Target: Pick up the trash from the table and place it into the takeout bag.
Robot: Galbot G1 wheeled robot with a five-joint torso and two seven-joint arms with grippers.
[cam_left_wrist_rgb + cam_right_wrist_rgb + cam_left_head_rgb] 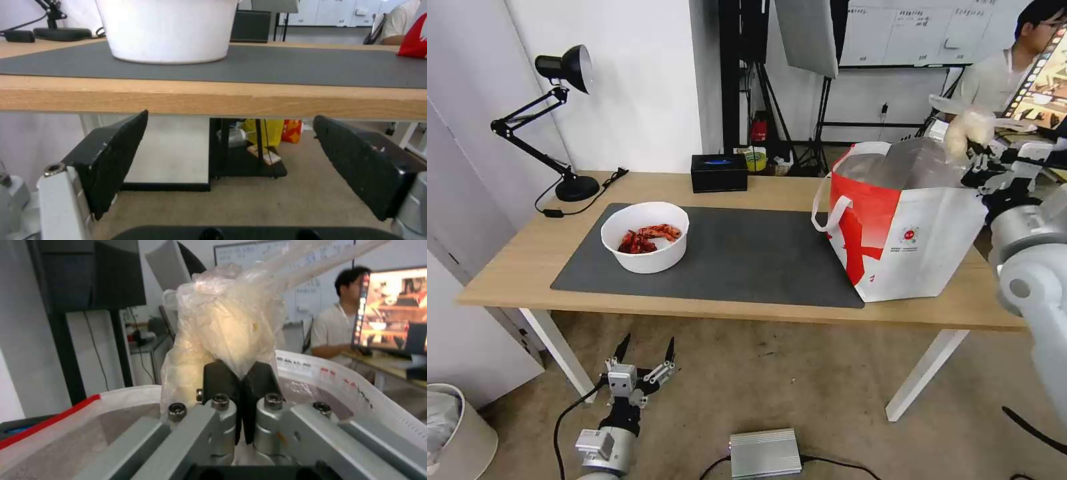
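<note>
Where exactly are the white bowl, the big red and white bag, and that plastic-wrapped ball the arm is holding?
white bowl [645, 248], head view, on its front outer wall.
takeout bag [934, 247], head view, on its white front panel.
knotted clear bag [222, 330], right wrist view, on the pale ball inside the plastic.

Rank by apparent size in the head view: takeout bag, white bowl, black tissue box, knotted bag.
1. takeout bag
2. white bowl
3. black tissue box
4. knotted bag, though it looks close to the tissue box, so that order is unsure.

The right claw [242, 380] pinches the knotted clear bag [222, 323] above the takeout bag's [66, 426] open foil-lined mouth.
</note>
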